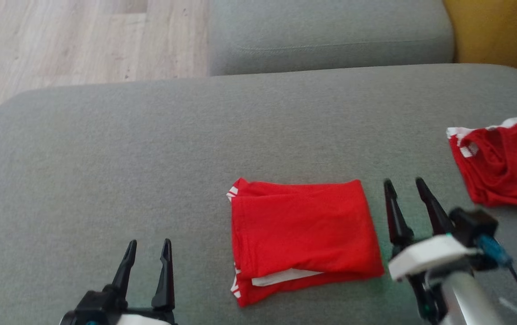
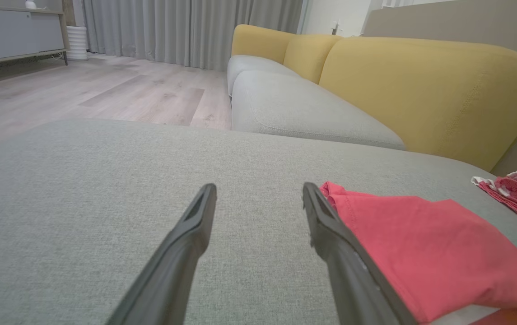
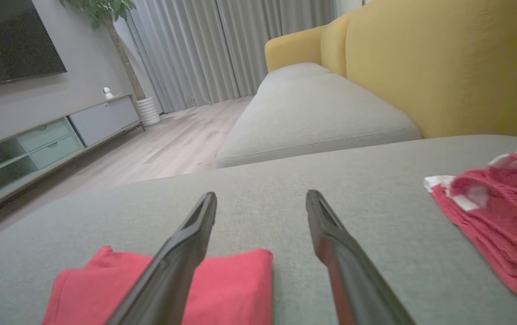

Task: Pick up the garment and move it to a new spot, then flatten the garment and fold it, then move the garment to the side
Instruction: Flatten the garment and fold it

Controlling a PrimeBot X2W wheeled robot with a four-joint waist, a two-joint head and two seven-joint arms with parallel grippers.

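Garment (image 1: 303,237) first: you see it red and folded into a neat rectangle. It lies flat on the grey sofa seat (image 1: 127,158), a little toward 5 o'clock from the middle of your head view, with white trim peeping out along its near edge. Your left hand (image 1: 149,243) hovers at the garment's 8 o'clock, apart from the cloth, fingers spread wide with nothing between them. Your right hand (image 1: 404,182) stands just beside the garment's 3 o'clock edge, fingers likewise spread and empty; whether it touches the seat you cannot tell. A second red piece (image 1: 502,164), crumpled and white-trimmed, lies at the garment's 2 o'clock, well apart. Wood floor (image 1: 59,40) shows at 11 o'clock and a yellow backrest (image 1: 502,31) at 2 o'clock.
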